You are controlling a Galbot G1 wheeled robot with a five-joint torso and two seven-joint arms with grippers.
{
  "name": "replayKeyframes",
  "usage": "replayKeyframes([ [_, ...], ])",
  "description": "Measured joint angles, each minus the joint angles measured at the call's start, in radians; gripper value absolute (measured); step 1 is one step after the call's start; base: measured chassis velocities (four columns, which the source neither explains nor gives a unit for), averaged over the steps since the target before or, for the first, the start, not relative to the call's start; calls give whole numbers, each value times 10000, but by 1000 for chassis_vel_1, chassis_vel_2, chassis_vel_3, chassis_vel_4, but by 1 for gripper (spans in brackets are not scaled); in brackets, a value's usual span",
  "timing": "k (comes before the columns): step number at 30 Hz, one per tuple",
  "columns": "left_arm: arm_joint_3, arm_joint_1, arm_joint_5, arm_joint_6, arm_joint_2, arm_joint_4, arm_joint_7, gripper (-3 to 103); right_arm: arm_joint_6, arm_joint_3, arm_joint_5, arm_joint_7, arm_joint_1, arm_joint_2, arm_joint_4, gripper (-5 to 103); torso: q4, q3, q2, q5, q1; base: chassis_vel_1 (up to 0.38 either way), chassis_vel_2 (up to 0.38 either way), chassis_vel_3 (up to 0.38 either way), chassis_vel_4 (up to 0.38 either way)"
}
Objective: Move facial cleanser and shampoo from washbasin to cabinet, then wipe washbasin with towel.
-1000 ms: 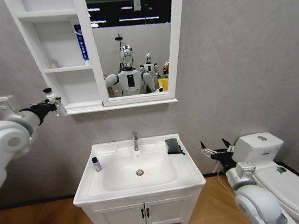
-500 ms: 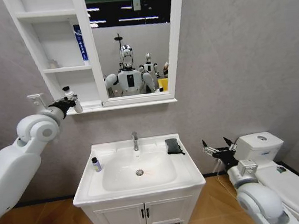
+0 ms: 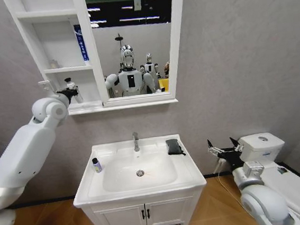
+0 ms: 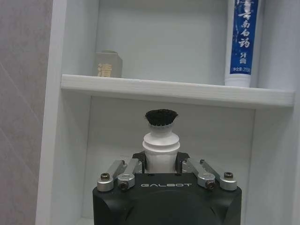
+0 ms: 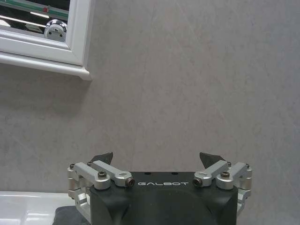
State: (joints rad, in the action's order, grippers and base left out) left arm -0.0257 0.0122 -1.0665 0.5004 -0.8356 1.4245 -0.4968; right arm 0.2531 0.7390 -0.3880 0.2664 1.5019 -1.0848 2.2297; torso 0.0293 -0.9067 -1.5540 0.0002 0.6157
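1 white bottle (image 4: 161, 145) sits clamped in the left tool (image 3: 68, 92) at the cabinet's (image 3: 32, 40) lowest shelf, ready for placing; the right tool (image 3: 221, 149) waits open at the washbasin's (image 3: 190, 170) 3 o'clock.

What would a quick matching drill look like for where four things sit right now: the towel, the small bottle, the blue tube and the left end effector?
Things:
1. towel
2. small dark-capped bottle
3. blue tube
4. left end effector

Places:
A. cabinet middle shelf
B. washbasin rim, left of the bowl
C. at the cabinet's bottom compartment, holding a white bottle
D. washbasin rim, right of the tap

Pairs: 1-D, 2-B, 3-A, 4-C
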Motion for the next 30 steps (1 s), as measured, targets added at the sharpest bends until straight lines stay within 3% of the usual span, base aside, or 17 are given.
replayKeyframes([
  [5, -196, 171, 452, 276, -306, -786, 135, 32, -56, 22, 1, 10, 8, -51, -46, 100, -3, 0, 1, -1, 0, 0, 0, 0, 0],
  [7, -356, 172, 316, 779, -370, -1064, -190, 32, -100, 46, -5, 22, 6, -51, -107, 100, -6, 0, 1, -4, 0, 0, 0, 0, 0],
  [9, -412, 173, 221, 890, -409, -1154, -345, 32, -125, 46, -5, 25, 4, -53, -141, 100, -6, 0, 0, -3, 0, 0, 0, 0, 0],
  [16, -515, 396, -552, 1044, -809, -1441, -1277, 32, -178, 26, 28, 46, 10, -102, -194, 100, 0, 2, -1, 2, -2, 0, 0, 0, 0],
  [22, -488, 411, -563, 1126, -806, -1300, -1295, 29, -200, 75, 26, 51, 57, -75, -181, 100, 0, 1, 0, -4, -1, 0, 0, 0, 0],
  [23, -483, 391, -517, 1133, -749, -1253, -1282, 39, -210, 79, 24, 52, 65, -70, -181, 100, -1, 1, 0, -4, -1, 0, 0, 0, 0],
  [27, -482, 389, -358, 1122, -638, -1208, -1076, 44, -217, 77, 24, 53, 70, -68, -179, 100, -5, 0, 0, -6, -1, 0, 0, 0, 0],
  [29, -480, 442, -226, 1039, -551, -1139, -792, 55, -218, 20, 29, 52, 66, -97, -164, 100, -6, 1, 0, -5, -1, 0, 0, 0, 0],
  [30, -480, 442, -226, 1039, -551, -1139, -792, 55, -218, 20, 29, 52, 66, -97, -164, 100, -6, 1, 0, -5, -1, 0, 0, 0, 0],
])
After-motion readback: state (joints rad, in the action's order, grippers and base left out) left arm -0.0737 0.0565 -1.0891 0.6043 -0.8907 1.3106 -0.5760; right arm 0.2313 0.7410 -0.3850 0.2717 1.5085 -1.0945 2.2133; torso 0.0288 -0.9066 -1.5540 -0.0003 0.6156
